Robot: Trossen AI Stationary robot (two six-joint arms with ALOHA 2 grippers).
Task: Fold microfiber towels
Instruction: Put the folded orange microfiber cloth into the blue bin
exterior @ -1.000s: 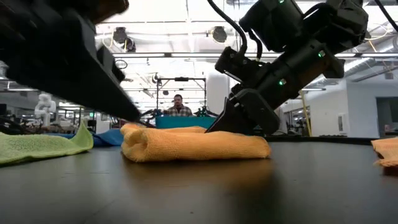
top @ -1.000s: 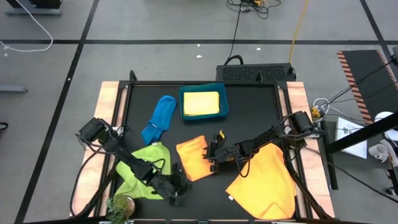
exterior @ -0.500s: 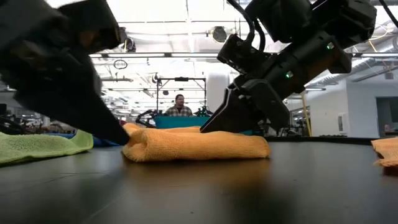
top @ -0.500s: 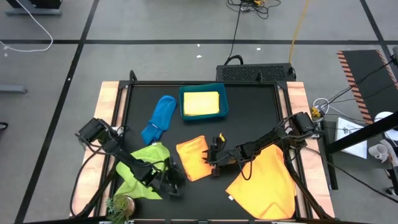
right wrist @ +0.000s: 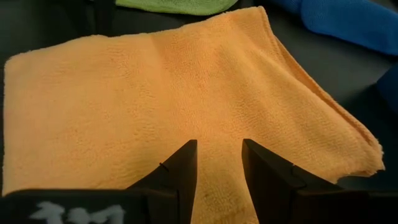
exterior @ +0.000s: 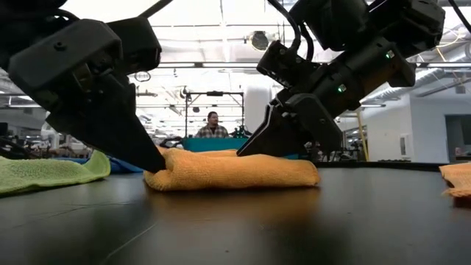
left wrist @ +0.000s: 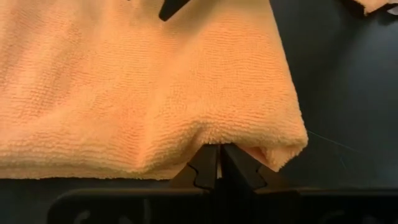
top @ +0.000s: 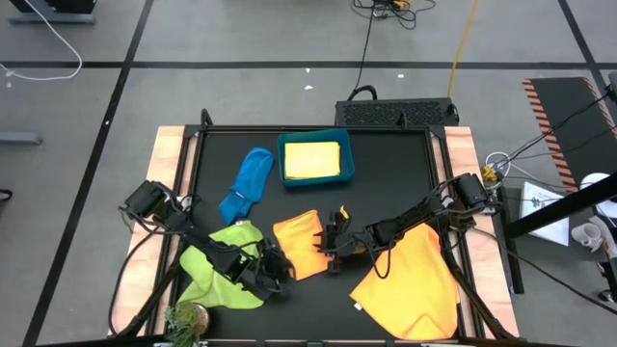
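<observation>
Folded orange towel [top: 297, 246] sitting mid-table toward the front, just in front of the teal bin [top: 315, 160] with the yellow towel [top: 311, 159] in it. Lying with its long axis roughly left-right between the two arms in the low view, so each claw is working one end. Left gripper [left wrist: 219, 163] pressed together right at the towel's near edge, fingers closed on the hem close to one corner, looks like a pinch on the orange cloth. Right gripper [right wrist: 218, 163] at the opposite side, fingers spread part way and resting down on top of the fabric, more of a pin than a grab by the look of it. Left one nearer the free edge, so probably the one to carry the next fold over toward the right. Lime green towel [top: 220, 265] bunched just beside the left arm, blue towel [top: 247, 183] rumpled farther back, second orange towel [top: 413, 280] spread out under the right arm at the front right. Hard to say how many layers the left pinch has, the hem hides the fingertips. Also can't tell if the right fingers actually press the cloth flat or just hover touching. Person [exterior: 212, 126] way off in the room behind.
</observation>
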